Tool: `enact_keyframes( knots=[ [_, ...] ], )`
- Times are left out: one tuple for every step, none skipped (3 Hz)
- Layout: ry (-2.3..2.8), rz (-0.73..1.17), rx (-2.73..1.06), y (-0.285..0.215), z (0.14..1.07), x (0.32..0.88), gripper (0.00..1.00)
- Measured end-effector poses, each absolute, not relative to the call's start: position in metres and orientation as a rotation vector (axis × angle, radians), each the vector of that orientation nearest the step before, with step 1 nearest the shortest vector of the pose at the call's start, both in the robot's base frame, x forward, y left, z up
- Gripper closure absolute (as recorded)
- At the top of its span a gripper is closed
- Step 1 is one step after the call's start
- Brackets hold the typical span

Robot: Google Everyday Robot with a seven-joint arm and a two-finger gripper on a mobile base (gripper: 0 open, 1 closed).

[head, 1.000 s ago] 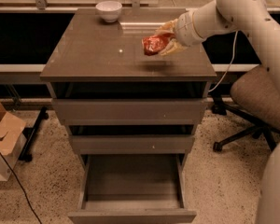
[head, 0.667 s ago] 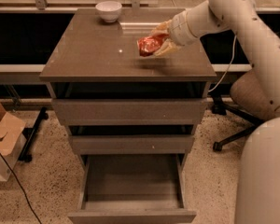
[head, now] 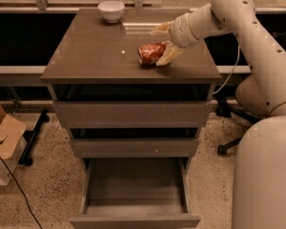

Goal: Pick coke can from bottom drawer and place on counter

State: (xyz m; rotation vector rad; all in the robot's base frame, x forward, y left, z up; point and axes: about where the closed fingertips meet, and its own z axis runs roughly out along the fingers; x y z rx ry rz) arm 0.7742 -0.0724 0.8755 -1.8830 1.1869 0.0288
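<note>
The coke can (head: 150, 53), red-orange and dented, lies on its side on the counter (head: 93, 49), right of centre. My gripper (head: 158, 46) reaches in from the right at the can's right end. Its fingers are spread: one finger (head: 160, 28) is above and behind the can, and the other touches or nearly touches the can's right side. The bottom drawer (head: 133, 182) is pulled open below and nothing shows inside it. The two upper drawers are shut.
A white bowl (head: 110, 10) stands at the counter's back left. A cardboard box (head: 2, 140) and a cable lie on the floor at the left. An office chair (head: 245, 97) stands right of the cabinet, behind my arm.
The gripper barely moved. The can was held above the counter; it now rests on the counter and the fingers have spread.
</note>
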Motion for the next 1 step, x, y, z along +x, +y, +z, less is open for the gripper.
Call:
enact_keyframes(
  knots=[
    [1.186,0.032,-1.884,-0.0710,0.8742,0.7744,0.00]
  ],
)
